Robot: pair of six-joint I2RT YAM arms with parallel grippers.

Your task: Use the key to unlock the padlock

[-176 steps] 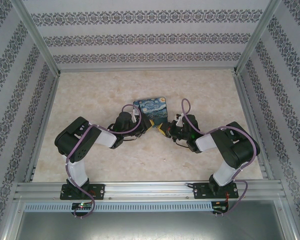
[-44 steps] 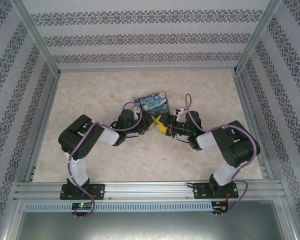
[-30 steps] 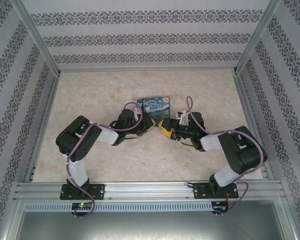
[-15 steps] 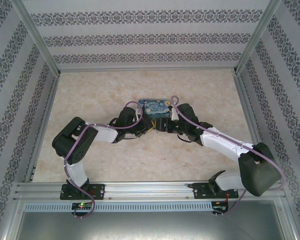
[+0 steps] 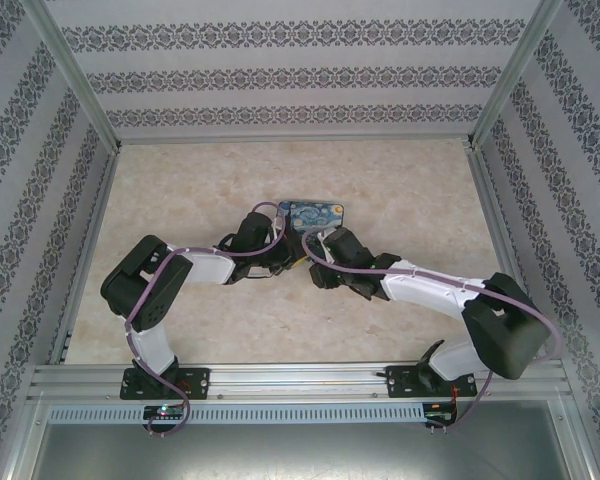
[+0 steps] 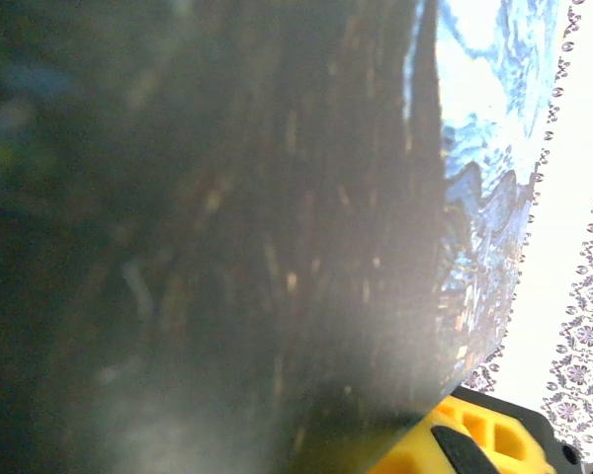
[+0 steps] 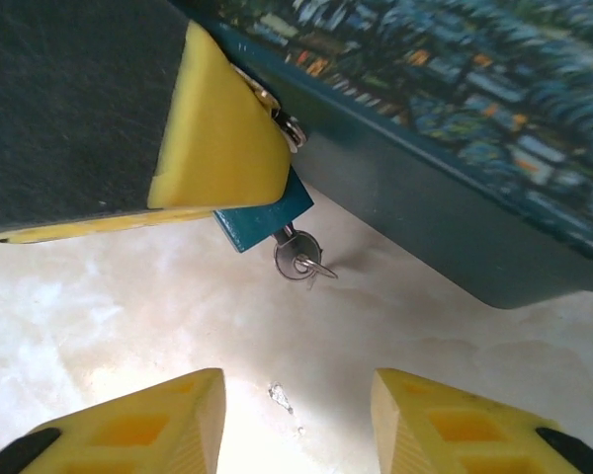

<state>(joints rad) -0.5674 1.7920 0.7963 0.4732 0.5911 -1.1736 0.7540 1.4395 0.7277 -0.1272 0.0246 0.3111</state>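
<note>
While both arms reach toward the middle of the table [image 5: 180,190] in the top view, their wrists meet at the near edge of the starry-night tin [image 5: 315,212]. The left gripper [image 5: 286,254] is at the tin's near left corner, and the right arm comes in from the right toward the same corner. In the right wrist view the right gripper [image 7: 296,420] is partly open. Its two yellow fingertips [image 7: 138,420] are apart, with bare marble-patterned table between them and nothing held. Just beyond them the padlock [image 7: 264,219], a small blue body, hangs at the tin's dark blue side wall. Its upper part is hidden behind a yellow finger [image 7: 217,128] of the left gripper, which lies against that wall. The key [image 7: 298,259], a small silvery piece with a round head, sticks out of the padlock's lower end and appears to be seated in the keyway. The right fingertips are near the key but clear of it. In the left wrist view a dark blurred surface sits close to the lens, with the tin's painted lid along the right edge. The left jaws grip the padlock.
</note>
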